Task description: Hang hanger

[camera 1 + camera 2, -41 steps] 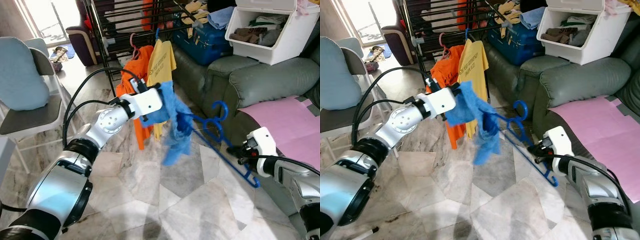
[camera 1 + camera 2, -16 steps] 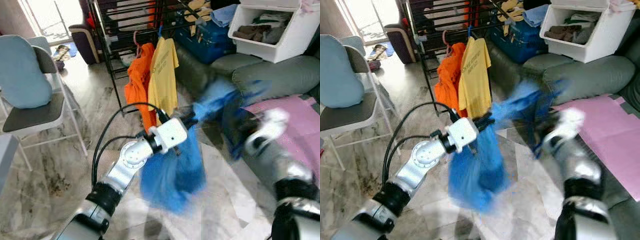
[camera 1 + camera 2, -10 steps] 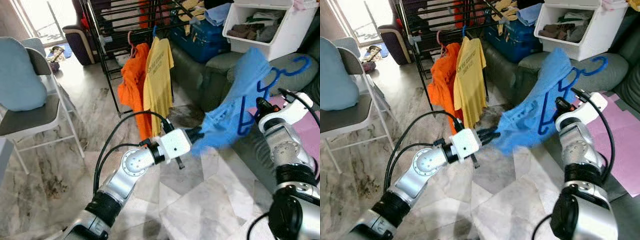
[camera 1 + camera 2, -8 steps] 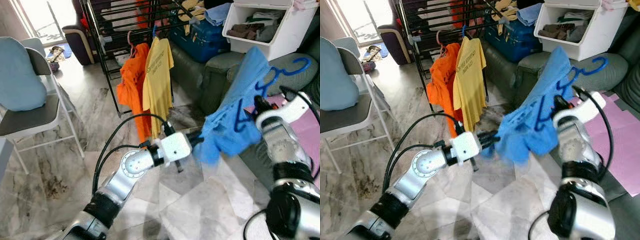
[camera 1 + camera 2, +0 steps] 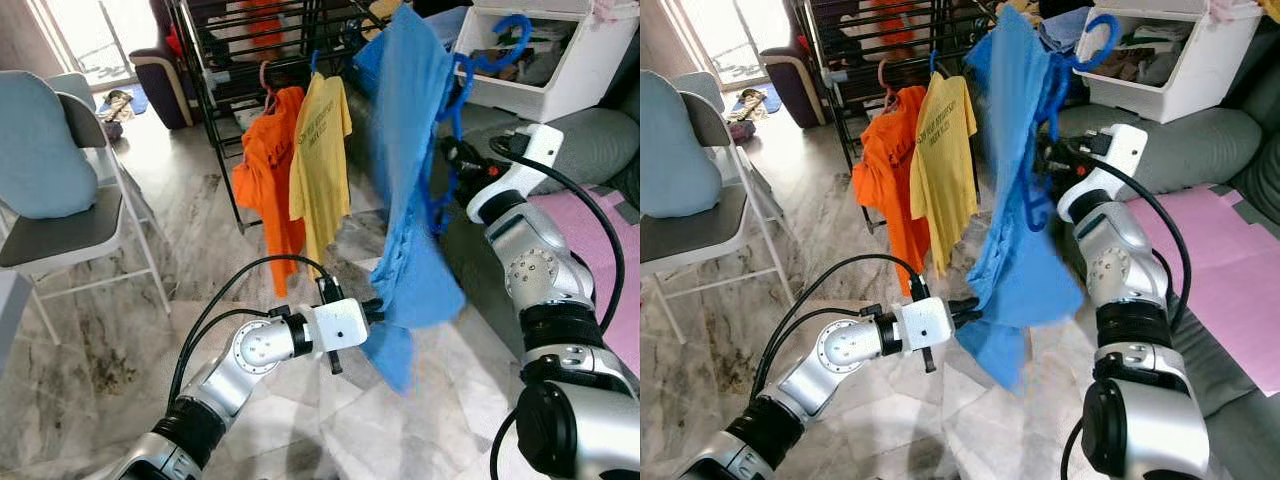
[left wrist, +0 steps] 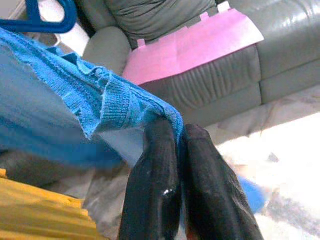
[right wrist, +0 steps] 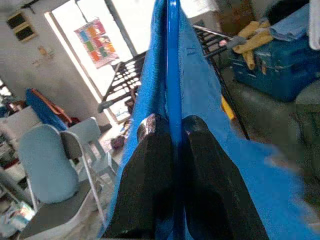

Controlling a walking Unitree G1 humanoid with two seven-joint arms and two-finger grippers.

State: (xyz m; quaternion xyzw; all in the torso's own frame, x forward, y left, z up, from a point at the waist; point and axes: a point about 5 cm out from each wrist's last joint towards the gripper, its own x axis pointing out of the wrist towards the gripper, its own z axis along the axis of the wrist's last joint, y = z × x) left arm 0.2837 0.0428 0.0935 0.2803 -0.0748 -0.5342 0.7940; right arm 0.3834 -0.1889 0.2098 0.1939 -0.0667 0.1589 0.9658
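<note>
A blue shirt [image 5: 405,170] hangs on a blue plastic hanger [image 5: 500,40], held high and upright in front of the black drying rack [image 5: 240,60]. My right gripper [image 5: 448,158] is shut on the hanger's bar [image 7: 173,60], with one black finger on each side of it. The hook points up near the white bin. Lower down, my left gripper [image 5: 372,312] is shut on the shirt's bottom hem [image 6: 125,100], low over the floor. An orange shirt [image 5: 262,170] and a yellow shirt [image 5: 320,150] hang on the rack just left of the blue one.
A grey sofa [image 5: 600,140] with a pink sheet [image 5: 610,230] runs along the right. A white bin of clothes [image 5: 570,75] sits on the sofa's far end. A folding chair with a blue cushion [image 5: 50,180] stands at left. Marble floor [image 5: 130,330] lies between them.
My right gripper has swung the hanger and shirt up and left, toward the rack. The shirt now hangs nearly straight. My left gripper has dropped lower, still pinching the hem.
</note>
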